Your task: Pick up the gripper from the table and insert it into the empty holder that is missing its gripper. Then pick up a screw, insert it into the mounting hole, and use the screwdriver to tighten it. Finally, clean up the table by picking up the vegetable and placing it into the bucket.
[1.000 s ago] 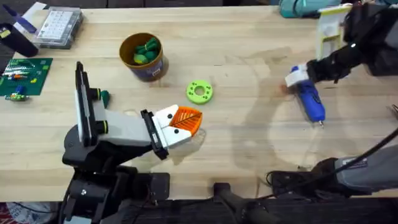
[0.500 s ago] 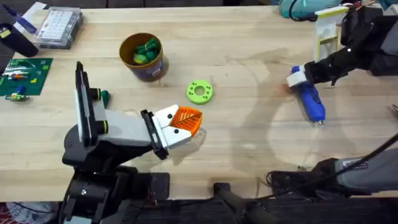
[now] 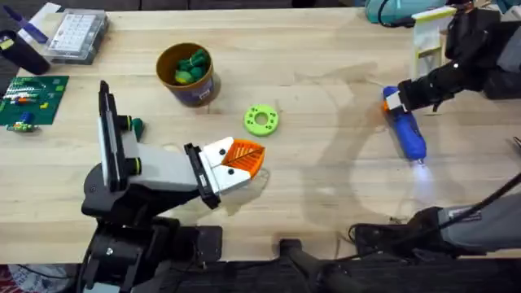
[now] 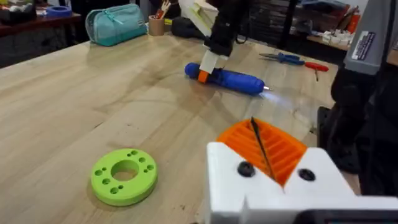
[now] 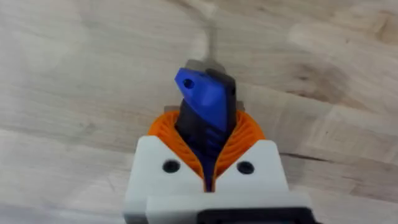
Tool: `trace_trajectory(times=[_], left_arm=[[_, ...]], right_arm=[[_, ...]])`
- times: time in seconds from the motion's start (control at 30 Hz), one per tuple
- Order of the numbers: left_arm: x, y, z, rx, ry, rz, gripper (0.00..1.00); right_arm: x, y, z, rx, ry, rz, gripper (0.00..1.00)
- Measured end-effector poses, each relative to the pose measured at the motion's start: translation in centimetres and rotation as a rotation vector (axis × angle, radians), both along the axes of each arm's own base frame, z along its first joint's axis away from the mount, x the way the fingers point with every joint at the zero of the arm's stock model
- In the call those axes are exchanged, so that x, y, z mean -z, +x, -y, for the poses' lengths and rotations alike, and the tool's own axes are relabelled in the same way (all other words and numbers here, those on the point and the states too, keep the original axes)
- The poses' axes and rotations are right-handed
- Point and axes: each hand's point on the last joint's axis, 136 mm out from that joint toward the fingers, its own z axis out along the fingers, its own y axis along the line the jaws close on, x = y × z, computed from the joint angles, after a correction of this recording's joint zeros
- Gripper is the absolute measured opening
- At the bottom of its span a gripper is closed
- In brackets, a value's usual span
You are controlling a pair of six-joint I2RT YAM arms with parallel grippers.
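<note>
My right jaws pinch the rear end of the blue screwdriver, which lies on the surface at about 3 o'clock, tip toward 5 o'clock with a light glowing there. My left jaws, pressed together, hover near the centre beside the green ring. The yellow bucket at 11 o'clock holds green pieces; I cannot read its dark label.

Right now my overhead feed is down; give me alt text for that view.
The right gripper holds the rear end of the blue screwdriver lying on the table. At left the holder carries the gripper; the bucket holds green pieces.
</note>
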Motion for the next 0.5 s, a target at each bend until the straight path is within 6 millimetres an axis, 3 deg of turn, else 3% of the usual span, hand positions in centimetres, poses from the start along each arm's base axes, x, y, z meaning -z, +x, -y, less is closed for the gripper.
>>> trace_trajectory(times=[0.3,0.4,0.5], left_arm=[[0.0,0.0,0.0,0.000,0.000,0.000,0.019],[0.0,0.0,0.0,0.000,0.000,0.000,0.019],[0.0,0.0,0.0,0.000,0.000,0.000,0.019]], right_arm=[[-1.0,-2.1,-0.8,0.020,0.034,-0.073,0.027],[-3.4,-1.3,-0.6,0.027,0.032,-0.034,0.052],[-7.4,0.2,-0.4,0.031,0.019,0.046,0.074]])
